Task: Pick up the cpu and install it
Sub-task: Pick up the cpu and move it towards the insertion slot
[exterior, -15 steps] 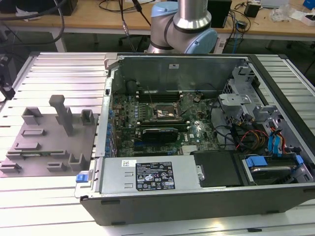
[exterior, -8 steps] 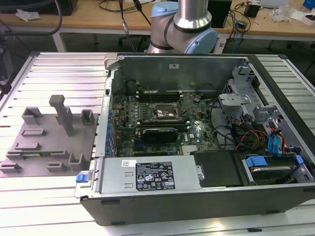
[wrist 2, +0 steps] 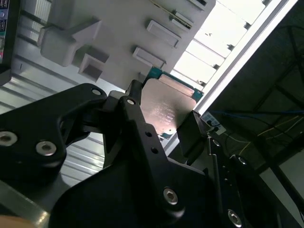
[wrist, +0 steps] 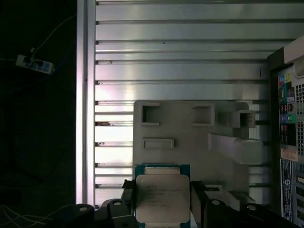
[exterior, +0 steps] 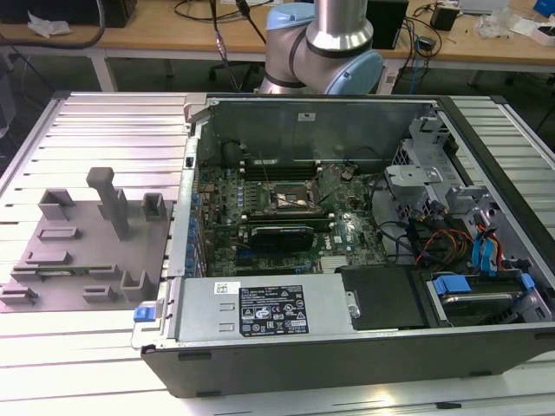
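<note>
Nearest, first wrist view: black hand [wrist: 162,190] pinched on the small flat square cpu [wrist: 161,202] with its pale silver metal top and green board edge. One black finger [wrist: 197,199] pressed each opposite side of the chip. Pale top faced the camera, chip level.

Second wrist view, same grip from an angle: cpu [wrist 2: 166,107] seated between the fingers [wrist 2: 135,102], lamp glare on its lid (print on it not legible).

Beyond the chip: large flat grey plastic plate [wrist: 190,147] with upright blocks and shallow rectangular pockets. It lay on the ribbed silver metal desk [wrist: 180,47]. Cpu held clear of the plate, over its near edge as seen from the wrist.

Exterior view: same grey plate [exterior: 87,260] at the exterior view's left. Just beside it, to the exterior view's right, sat the open dark grey computer case [exterior: 347,364]. Inside, a green motherboard [exterior: 347,230] with a square metal-framed socket [exterior: 290,198] near its middle.

Farthest: silver and pale blue robot arm [exterior: 334,35] rose behind the case, and light wooden benches [exterior: 156,35] with cables stood past it.
</note>
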### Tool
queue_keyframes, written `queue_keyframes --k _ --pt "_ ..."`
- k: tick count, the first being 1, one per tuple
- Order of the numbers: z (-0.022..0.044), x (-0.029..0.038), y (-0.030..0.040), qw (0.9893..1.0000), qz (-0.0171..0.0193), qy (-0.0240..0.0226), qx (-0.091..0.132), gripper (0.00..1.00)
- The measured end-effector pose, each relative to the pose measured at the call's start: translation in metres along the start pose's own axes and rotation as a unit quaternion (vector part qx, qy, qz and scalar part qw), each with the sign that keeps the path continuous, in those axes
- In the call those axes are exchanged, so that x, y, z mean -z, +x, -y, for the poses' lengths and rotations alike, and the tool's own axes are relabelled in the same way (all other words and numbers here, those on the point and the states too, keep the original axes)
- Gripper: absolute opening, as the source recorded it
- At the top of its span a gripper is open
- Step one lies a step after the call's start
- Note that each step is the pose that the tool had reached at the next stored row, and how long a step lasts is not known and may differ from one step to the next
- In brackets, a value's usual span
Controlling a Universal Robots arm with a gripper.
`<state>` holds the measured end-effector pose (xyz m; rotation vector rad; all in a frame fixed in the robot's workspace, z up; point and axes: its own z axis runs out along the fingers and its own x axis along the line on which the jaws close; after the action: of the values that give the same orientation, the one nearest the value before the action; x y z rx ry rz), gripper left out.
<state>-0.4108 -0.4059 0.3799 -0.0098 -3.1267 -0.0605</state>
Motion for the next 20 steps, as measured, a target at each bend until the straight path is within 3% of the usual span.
queue_keyframes --k 8,20 --pt "-0.0004 0.0118 0.0002 1.0 0.0003 0.0 0.0 0.55" --pt "-0.002 0.0442 0.0007 1.0 0.0009 0.0 0.0 0.55"
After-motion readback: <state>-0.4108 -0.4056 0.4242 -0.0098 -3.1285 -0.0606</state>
